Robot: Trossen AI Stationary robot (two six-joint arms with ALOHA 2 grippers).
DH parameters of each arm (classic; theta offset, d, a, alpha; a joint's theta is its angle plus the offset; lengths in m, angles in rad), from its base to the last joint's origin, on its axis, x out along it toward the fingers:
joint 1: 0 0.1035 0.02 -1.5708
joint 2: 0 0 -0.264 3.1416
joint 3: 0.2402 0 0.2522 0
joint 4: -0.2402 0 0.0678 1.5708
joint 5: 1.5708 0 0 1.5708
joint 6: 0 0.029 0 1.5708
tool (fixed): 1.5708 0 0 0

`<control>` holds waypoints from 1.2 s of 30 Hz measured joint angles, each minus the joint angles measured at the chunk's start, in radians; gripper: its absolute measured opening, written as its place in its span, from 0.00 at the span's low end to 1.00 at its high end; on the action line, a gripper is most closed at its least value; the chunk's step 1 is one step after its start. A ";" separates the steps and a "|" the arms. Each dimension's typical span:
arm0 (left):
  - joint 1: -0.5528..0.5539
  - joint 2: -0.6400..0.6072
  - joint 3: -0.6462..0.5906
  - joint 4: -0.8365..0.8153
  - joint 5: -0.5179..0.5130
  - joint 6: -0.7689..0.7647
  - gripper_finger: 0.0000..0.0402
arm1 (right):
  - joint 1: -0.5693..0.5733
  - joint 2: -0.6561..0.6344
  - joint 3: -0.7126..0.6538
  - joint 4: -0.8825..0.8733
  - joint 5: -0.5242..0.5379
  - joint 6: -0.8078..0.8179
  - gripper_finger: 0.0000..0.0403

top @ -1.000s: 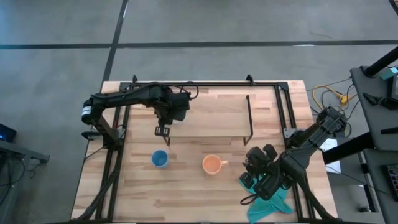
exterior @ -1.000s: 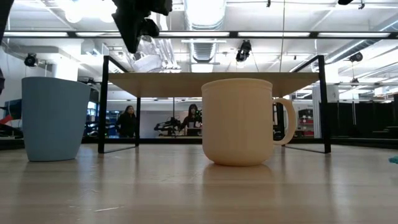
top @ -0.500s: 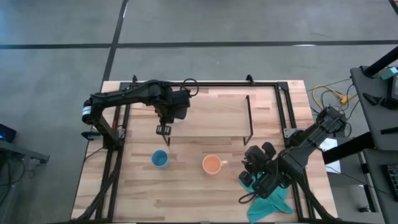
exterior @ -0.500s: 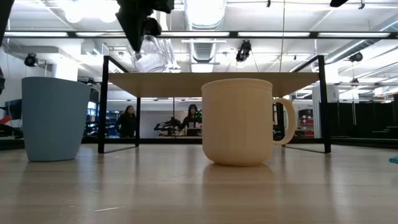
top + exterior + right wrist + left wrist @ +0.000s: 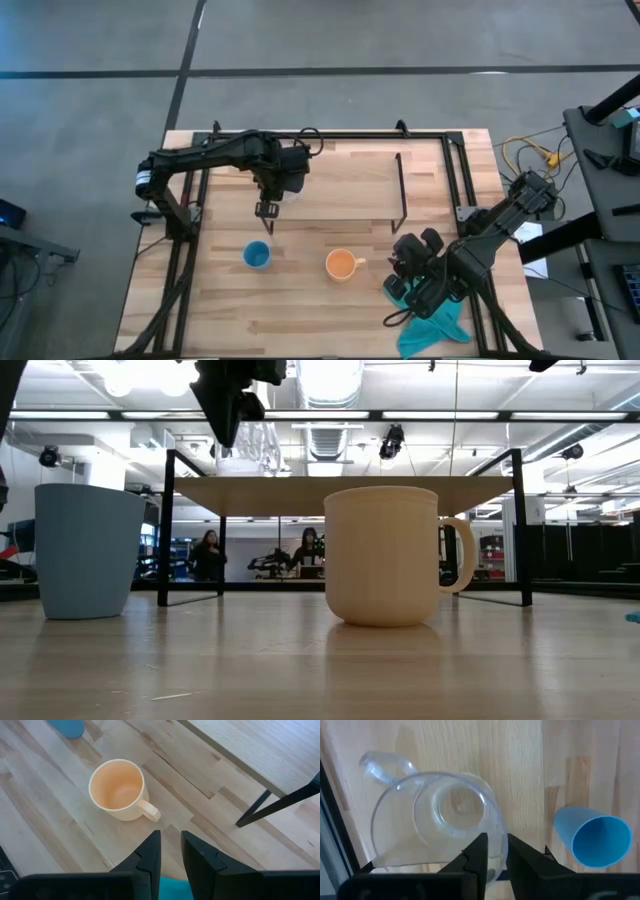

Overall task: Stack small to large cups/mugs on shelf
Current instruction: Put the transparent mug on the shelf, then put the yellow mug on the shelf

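Nearest me, at about five o'clock on the bench (image 5: 300,310), the right gripper (image 5: 420,275) hangs over a teal cloth (image 5: 432,330). Its jaws stand a narrow gap apart with nothing between them, pointing toward the orange mug (image 5: 342,264), whose handle points to three o'clock. The mug sits upright on the bench near the centre, apart from everything else.

At about nine o'clock from the mug stands the small blue cup (image 5: 257,255), also upright on the bench, well clear of the mug.

Beyond both, at roughly twelve o'clock from them, is the shelf (image 5: 345,185), a low light-wood board on thin black wire legs. The left gripper (image 5: 265,209) is over its near left corner, at about eleven o'clock on the bench. In the left wrist view the clear glass cup (image 5: 437,827) sits on the board, mouth up, its handle turned away from the gripper. The jaws straddle the cup's rim on the near side with a slim gap between them; I cannot tell whether they are pinching the glass or have slackened off it.

In the room behind the bench, two people (image 5: 207,552) are far off.
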 joint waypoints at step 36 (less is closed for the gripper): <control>-0.078 -0.057 0.337 -0.045 0.196 -0.300 0.15 | -0.025 0.000 0.000 0.162 -0.005 -0.487 0.17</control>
